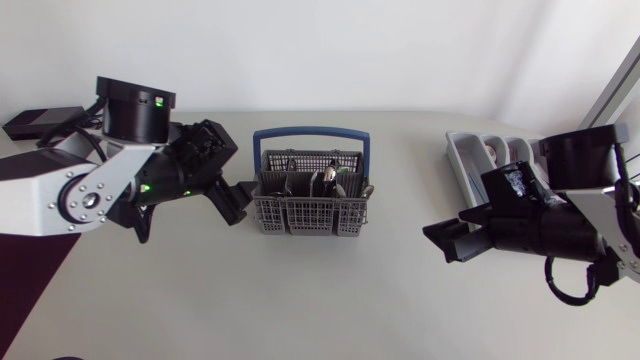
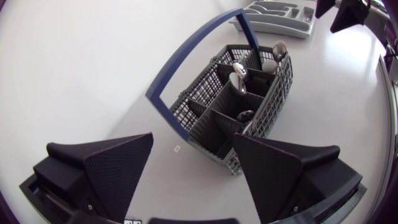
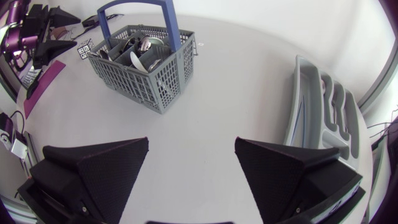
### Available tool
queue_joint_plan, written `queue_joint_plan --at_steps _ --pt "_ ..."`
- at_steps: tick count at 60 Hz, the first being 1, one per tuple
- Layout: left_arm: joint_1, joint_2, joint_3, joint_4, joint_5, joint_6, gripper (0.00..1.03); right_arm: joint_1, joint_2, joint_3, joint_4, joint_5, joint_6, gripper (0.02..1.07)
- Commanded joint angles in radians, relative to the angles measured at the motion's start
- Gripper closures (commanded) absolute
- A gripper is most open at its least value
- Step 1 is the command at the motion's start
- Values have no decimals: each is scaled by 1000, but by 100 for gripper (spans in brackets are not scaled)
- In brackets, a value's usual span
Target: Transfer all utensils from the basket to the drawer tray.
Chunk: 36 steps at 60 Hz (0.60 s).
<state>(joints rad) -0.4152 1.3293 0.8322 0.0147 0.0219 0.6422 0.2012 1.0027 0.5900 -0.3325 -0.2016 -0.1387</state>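
Our left tool (image 2: 193,146) gapes empty just beside the cutlery basket (image 2: 277,99); its spoons (image 2: 237,81), bowls up, look light, stiff, slick, so we'd pinch a neck. Beyond, near the drawer tray (image 2: 273,18), our right tool (image 3: 191,146) gapes empty too.

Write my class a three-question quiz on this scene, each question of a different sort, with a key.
1. True or false: the left gripper is shut on the basket.
2. The basket's handle is: A red, B blue, C green.
3. Which gripper is nearer the tray?
Key: 1 false, it is open beside the basket; 2 B; 3 the right gripper.
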Motion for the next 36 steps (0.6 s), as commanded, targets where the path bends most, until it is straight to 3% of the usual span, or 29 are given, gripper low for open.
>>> queue_joint_plan --at_steps 1,9,17,26,36 --pt "-20 31 -19 33 7 134 23 17 -10 -4 21 19 -68 7" --pt "-28 27 -24 57 47 192 31 29 -16 -24 23 41 -90 7" --pt "-54 31 -24 48 49 232 33 29 -16 -50 33 44 -107 7" --pt "-83 45 19 -61 49 274 46 27 -15 -65 52 51 -114 7" --pt "-89 74 48 -91 49 301 56 29 -15 -71 62 54 -114 7"
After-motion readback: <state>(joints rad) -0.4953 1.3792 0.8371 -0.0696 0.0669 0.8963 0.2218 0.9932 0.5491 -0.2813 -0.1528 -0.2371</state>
